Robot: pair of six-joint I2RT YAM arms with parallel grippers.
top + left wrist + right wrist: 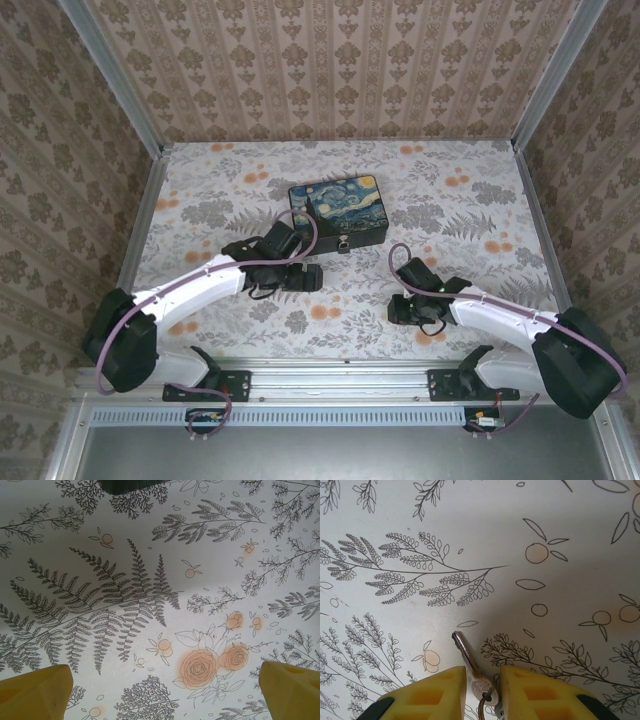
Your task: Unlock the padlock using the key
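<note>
The key (pixel 465 652), small and metallic with a ring through its head, lies with its blade pointing away from my right gripper (pixel 483 682). That gripper's yellow jaws stand on either side of the key's head, closing on it low over the floral floor (pixel 404 311). My left gripper (pixel 165 695) is wide open over bare print, in front of the black box (pixel 336 209) with the swirly blue-and-yellow lid; it holds nothing (pixel 309 277). A small fitting sits at the box's front latch (pixel 343 243); the padlock is too small to tell apart there.
Patterned walls close in the floor on the left, back and right. A metal rail (pixel 330 368) runs along the near edge by the arm bases. A dark edge of the box (pixel 131 485) shows at the top of the left wrist view.
</note>
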